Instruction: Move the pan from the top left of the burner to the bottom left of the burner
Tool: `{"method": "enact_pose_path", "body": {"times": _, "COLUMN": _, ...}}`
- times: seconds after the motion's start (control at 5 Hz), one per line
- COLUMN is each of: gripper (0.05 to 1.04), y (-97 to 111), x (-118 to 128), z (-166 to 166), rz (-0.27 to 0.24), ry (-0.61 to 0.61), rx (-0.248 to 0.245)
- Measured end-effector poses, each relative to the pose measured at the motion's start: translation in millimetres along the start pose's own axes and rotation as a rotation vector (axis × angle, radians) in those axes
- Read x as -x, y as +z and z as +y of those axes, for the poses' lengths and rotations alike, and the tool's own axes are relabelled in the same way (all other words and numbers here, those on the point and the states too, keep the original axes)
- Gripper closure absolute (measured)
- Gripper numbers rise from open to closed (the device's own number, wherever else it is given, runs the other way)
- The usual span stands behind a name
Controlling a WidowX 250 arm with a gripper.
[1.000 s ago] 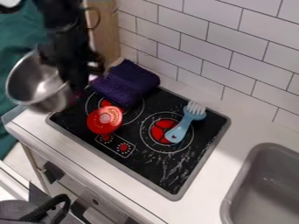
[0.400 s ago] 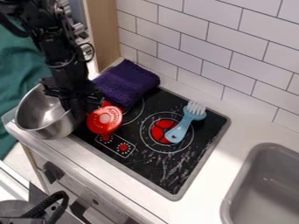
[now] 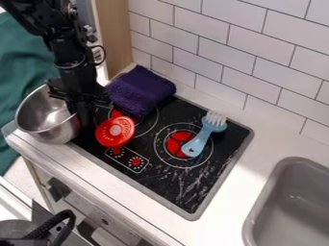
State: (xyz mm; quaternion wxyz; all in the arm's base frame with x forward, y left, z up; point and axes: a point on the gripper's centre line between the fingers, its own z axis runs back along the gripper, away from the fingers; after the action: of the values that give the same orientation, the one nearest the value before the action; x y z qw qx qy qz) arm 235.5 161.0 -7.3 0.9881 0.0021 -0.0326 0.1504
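The black gripper (image 3: 82,109) hangs over the left corner of the stove top (image 3: 212,204), shut on the right side of the pan's rim. The pan (image 3: 40,117), a shiny metal bowl, is tilted a little and covers the stove's left corner and part of the counter's front edge. Whether its base touches the surface cannot be told. Part of the rim is hidden behind the gripper.
A red lid-like piece (image 3: 116,131) is close to the pan's right, with a purple cloth (image 3: 140,91) behind it. A light blue brush (image 3: 200,139) lies over the right burner. A grey sink (image 3: 292,206) is at lower right.
The gripper and the pan have come down together toward the stove's left corner, with a slight shift up and left lately. The lid, cloth and brush have stayed put.
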Motion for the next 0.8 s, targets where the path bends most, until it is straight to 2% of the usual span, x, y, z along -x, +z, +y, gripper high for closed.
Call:
{"method": "enact_pose_path", "body": {"times": 0.4, "gripper": 1.014, "y": -5.8, "x": -9.9, "z": 0.9, "rz": -0.008, "ry": 0.006, "rx": 0.013}}
{"method": "enact_pose_path", "body": {"times": 0.6, "gripper": 0.875, "y": -5.6, "x": -14.2, "z": -2.7, "rz": -0.035, "ry": 0.025, "rx": 0.036}}
{"method": "enact_pose_path", "body": {"times": 0.8, "gripper": 0.621, "y": -7.9, "x": -10.7, "z": -4.2, "rz": -0.036, "ry": 0.036, "rx": 0.042}}
